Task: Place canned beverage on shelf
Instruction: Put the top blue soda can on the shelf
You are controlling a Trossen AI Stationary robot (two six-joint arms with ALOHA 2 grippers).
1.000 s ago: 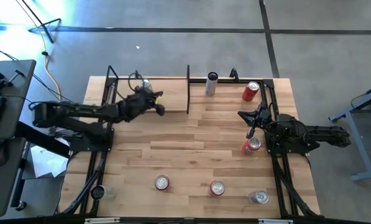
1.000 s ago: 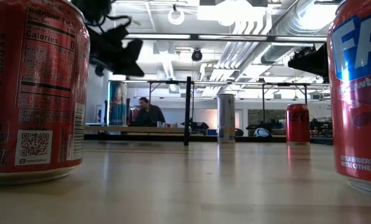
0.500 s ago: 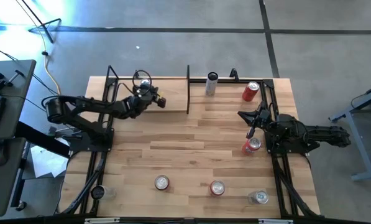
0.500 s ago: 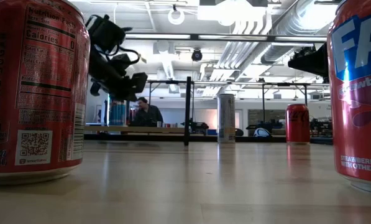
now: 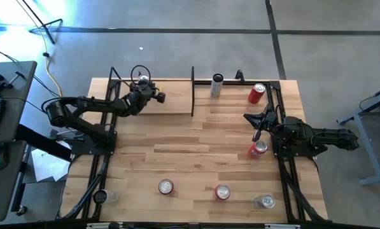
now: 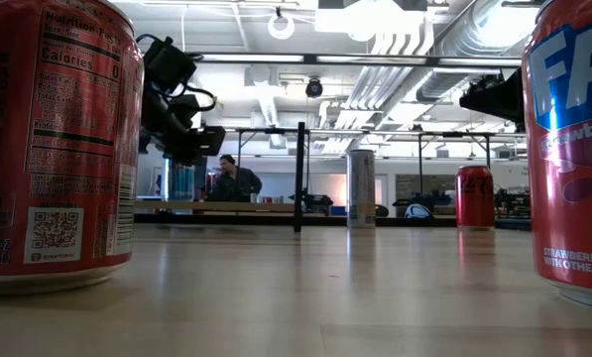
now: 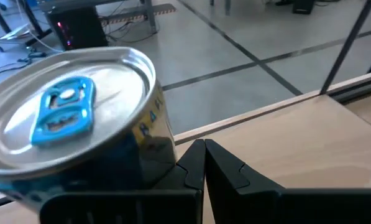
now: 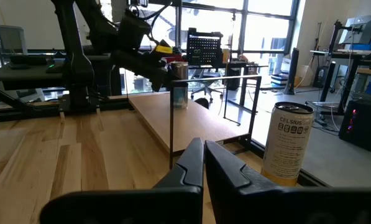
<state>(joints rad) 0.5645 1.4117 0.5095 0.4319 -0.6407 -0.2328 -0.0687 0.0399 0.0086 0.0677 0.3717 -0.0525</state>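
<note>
A canned beverage [image 7: 67, 118] with a silver top and blue tab stands upright on the shelf [image 5: 177, 105], a pale board with black uprights at the table's far left. The high view shows the can [image 5: 140, 80] near the shelf's far edge. My left gripper [image 7: 204, 144] is shut and hovers low over the shelf, right beside the can's wall, on its near-right side [image 5: 159, 97]. My right gripper [image 8: 204, 149] is shut and waits at the table's right side [image 5: 256, 127], holding nothing. My left gripper's shut fingers [image 7: 191, 165] stand close against the can's side wall [image 7: 163, 140], coming in nearly level from the table's left. I cannot tell whether they touch it. The can stands upright on the shelf board.
A tall white can [image 5: 216, 86] and a red can [image 5: 256, 93] stand at the far edge, right of the shelf's upright [image 5: 193, 89]. Another red can [image 5: 258, 149] stands by my right gripper. Four cans [image 5: 166, 186] [image 5: 222, 192] [image 5: 265, 201] line the near edge.
My left gripper has swung toward the table's far edge and come down over the shelf, tipping forward, until it stands beside the blue-tabbed can. It has stayed shut. The can has stayed upright.
</note>
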